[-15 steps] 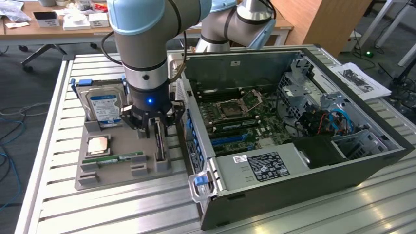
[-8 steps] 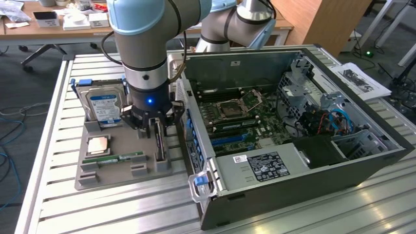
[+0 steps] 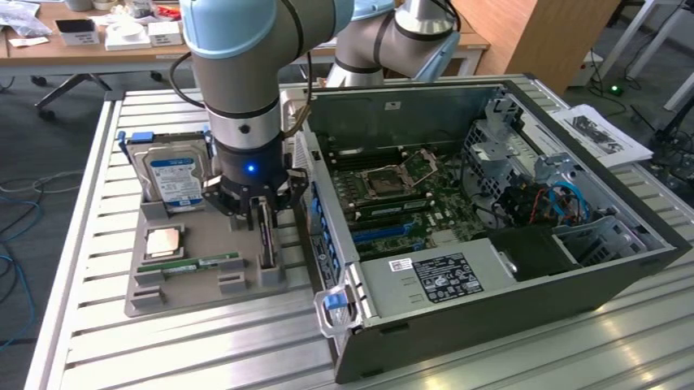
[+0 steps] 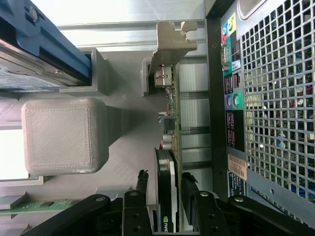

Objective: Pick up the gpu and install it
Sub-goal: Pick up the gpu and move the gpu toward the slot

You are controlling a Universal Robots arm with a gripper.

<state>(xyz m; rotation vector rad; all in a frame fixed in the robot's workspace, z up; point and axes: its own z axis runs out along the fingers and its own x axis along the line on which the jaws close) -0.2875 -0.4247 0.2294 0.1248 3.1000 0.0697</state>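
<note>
The exterior view took in the whole bench (image 3: 162, 349). A grey holder tray (image 3: 162, 305) lay on it, just beside an open computer case (image 3: 607, 276) whose motherboard (image 3: 412, 203) lay exposed. In the tray, a blue-labelled hard drive (image 3: 174, 179) stood upright at the far corner. A small square processor (image 3: 162, 241) lay flat near the middle, and a green memory stick (image 3: 201, 264) lay toward the near edge. The gpu (image 3: 266, 252) stood edge-on in a slot along the tray's edge nearest the case. The gripper (image 3: 260, 221) hung directly over it.

The wrist view gave the close detail that was hidden from outside. The gpu (image 4: 170, 147) ran as a thin strip, and its tan metal bracket (image 4: 172, 42) sat at the end far from the gripper (image 4: 165, 176). The black fingers (image 4: 189, 196) straddled the card with the jaws apart. One finger was close against the card, and a gap showed between the card and the other, so the card was not clamped. The case's port panel (image 4: 231, 98) and perforated grille (image 4: 280, 98) stood just beside the card. The hard drive (image 4: 29, 64) and a grey block (image 4: 64, 135) of the tray lay on its other side.
</note>
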